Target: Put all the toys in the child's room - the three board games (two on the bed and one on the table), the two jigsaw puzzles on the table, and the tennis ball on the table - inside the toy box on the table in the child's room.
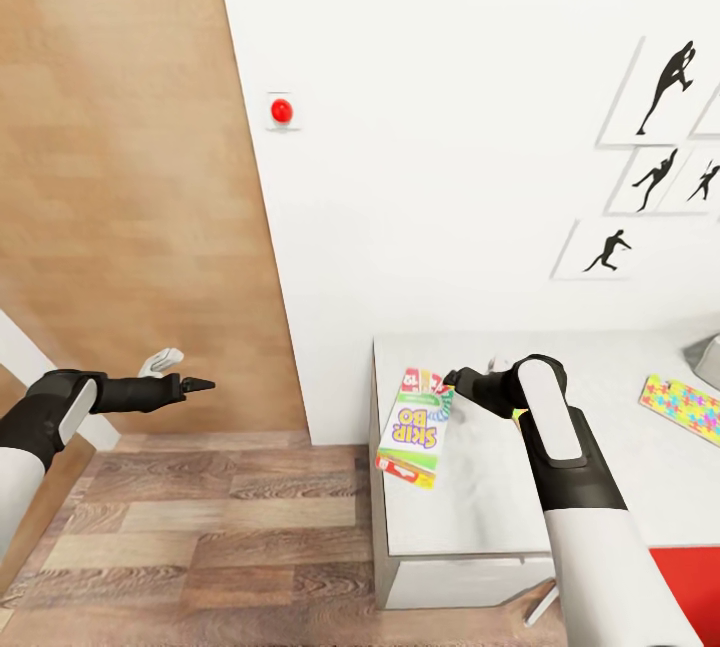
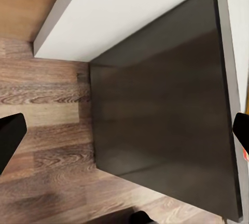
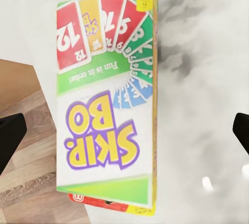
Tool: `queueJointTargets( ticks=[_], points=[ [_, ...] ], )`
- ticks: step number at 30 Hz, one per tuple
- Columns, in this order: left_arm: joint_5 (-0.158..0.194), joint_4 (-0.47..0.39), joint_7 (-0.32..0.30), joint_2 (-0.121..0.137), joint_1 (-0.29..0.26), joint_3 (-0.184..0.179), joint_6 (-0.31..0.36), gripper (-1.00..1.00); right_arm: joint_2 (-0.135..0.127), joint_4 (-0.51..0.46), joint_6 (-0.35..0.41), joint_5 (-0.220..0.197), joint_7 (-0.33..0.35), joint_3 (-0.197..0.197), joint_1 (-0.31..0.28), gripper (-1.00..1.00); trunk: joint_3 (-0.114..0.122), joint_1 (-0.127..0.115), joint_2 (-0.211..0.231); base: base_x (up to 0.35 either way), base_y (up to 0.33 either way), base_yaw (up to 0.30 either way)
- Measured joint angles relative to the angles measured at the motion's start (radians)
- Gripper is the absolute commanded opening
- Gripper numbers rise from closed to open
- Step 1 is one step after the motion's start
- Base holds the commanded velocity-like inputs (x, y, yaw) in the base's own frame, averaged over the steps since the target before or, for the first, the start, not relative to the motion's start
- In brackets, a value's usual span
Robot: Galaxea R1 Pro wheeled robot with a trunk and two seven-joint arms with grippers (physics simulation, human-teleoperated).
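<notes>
Skip-Bo board game (image 3: 106,104): glossy printed cardboard. Table (image 1: 480,497): smooth matt pale grey-white top, faintly mottled. Floor (image 1: 220,537): wood-grain planks, satin. Wall (image 1: 430,127): flat matt white. Jigsaw puzzle (image 1: 685,407): flat, multicoloured print.

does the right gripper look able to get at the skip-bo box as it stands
Probably yes: the right gripper hangs open right over the Skip-Bo box, which lies flat at the table edge with nothing on top. Being flat, it may be awkward to pinch.
</notes>
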Motion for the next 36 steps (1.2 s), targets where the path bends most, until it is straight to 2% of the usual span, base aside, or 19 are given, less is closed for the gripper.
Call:
queueJointTargets(
  ticks=[6, 18, 36],
  points=[
    [-0.001, 0.000, 0.000, -0.002, 0.000, 0.000, -0.001, 1.00, 0.000, 0.000, 0.000, -0.019, 0.004, -0.002, 0.001, 1.00, -0.010, 0.000, 0.000, 0.000, 0.000, 0.000],
    [-0.002, 0.000, 0.000, -0.002, 0.000, 0.001, -0.006, 1.00, -0.001, 0.000, 0.000, -0.085, 0.005, -0.002, 0.000, 1.00, -0.030, 0.000, 0.000, 0.000, 0.000, 0.000],
    [-0.002, 0.000, 0.000, -0.001, 0.000, 0.001, -0.006, 1.00, -0.002, 0.000, 0.000, -0.091, 0.005, -0.007, 0.000, 1.00, -0.060, 0.000, 0.000, 0.000, 0.000, 0.000]
  ],
)
